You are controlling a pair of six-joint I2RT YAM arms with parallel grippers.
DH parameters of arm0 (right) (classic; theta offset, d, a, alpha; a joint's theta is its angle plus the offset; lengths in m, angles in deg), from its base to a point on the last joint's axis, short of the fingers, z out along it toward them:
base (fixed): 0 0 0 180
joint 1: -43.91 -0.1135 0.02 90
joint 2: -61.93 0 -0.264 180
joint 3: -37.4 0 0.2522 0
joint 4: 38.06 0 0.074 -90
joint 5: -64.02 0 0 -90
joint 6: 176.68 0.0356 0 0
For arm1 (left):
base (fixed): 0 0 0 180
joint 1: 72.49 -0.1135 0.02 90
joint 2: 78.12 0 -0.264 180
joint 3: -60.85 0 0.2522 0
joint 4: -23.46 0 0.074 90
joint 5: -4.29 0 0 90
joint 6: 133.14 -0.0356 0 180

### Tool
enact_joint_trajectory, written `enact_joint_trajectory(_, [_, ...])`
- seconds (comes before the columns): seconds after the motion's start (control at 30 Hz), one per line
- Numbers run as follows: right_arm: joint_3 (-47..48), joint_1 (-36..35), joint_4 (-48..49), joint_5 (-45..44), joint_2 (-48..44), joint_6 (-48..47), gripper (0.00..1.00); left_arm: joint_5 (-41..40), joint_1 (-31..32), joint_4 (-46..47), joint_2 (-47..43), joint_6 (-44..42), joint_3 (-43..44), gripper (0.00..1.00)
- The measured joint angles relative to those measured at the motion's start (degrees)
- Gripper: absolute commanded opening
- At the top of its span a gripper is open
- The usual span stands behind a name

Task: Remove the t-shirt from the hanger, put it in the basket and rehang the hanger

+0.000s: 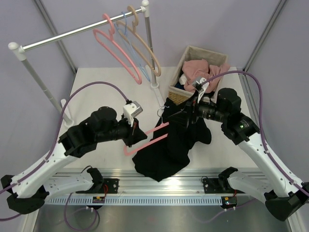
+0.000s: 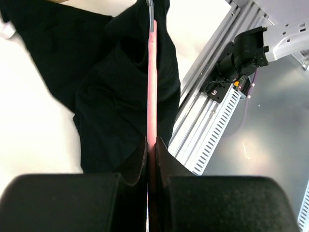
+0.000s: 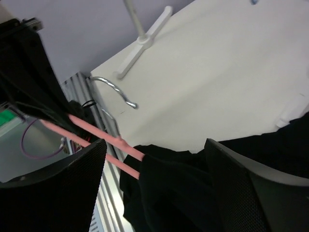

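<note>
At the far left we see a white-and-metal clothes rail [image 1: 72, 33] standing on the pale table [image 1: 96, 92], with a second pink hanger [image 1: 118, 50], a thin light-blue hanger [image 1: 126, 36] and a beige hanger [image 1: 145, 48] hooked over it. Below it, the left pincer [image 1: 132, 133] is clamped tight on the thin pink plastic hanger [image 1: 157, 128]. In the left wrist view its two black fingers [image 2: 137, 164] press against either side of the pink bar [image 2: 152, 87], with no gap showing. From that grip the hanger's two pink bars run rightward and disappear into the plain black cloth t-shirt [image 1: 169, 150], which hangs crumpled above the table near its front edge, still threaded on the hanger. The hanger's twisted metal wire hook [image 1: 160, 111] pokes out at the t-shirt's upper left, close to the foot of the rail. Further right, the right pincer [image 1: 181, 115] sits over the t-shirt's upper part with its jaws spread wide. In the right wrist view the mesh-textured fingers [image 3: 63, 193] stand well apart with black cloth [image 3: 193, 193] lying low between them, and we see nothing pinched. Behind it stands a woven wicker basket [image 1: 178, 94] holding a dusty-pink cloth garment [image 1: 198, 72].
</note>
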Motion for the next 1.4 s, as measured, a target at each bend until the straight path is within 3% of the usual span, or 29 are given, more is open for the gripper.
enact_joint_trajectory(0.2, [0.0, 0.0, -3.2, -9.4, -4.9, 1.5, 0.99, -6.4, 0.0, -4.8, -8.7, 3.0, -1.2, 0.00])
enact_joint_trajectory(0.47, [-6.8, 0.0, -3.0, -10.7, -11.4, 2.4, 0.99, -13.6, 0.1, -10.9, -11.8, 7.6, -0.9, 0.00])
enact_joint_trajectory(0.8, [-21.2, -0.4, 5.5, -9.2, -5.1, 3.8, 0.98, -16.4, 0.1, -12.5, -9.7, 12.4, 3.9, 0.00])
enact_joint_trajectory(1.23, [-24.8, -6.3, 21.1, -8.6, 0.2, 6.6, 0.96, -17.1, 0.1, -12.7, -6.6, 14.0, 5.3, 0.00])
enact_joint_trajectory(1.33, [-24.9, -8.5, 24.0, -8.7, 4.1, 6.8, 0.88, -17.2, 0.1, -13.6, -5.2, 14.4, 5.3, 0.00])
enact_joint_trajectory(1.4, [-24.5, -9.6, 25.0, -8.7, 7.8, 6.9, 0.72, -17.3, 0.1, -14.4, -4.4, 14.5, 5.3, 0.00])
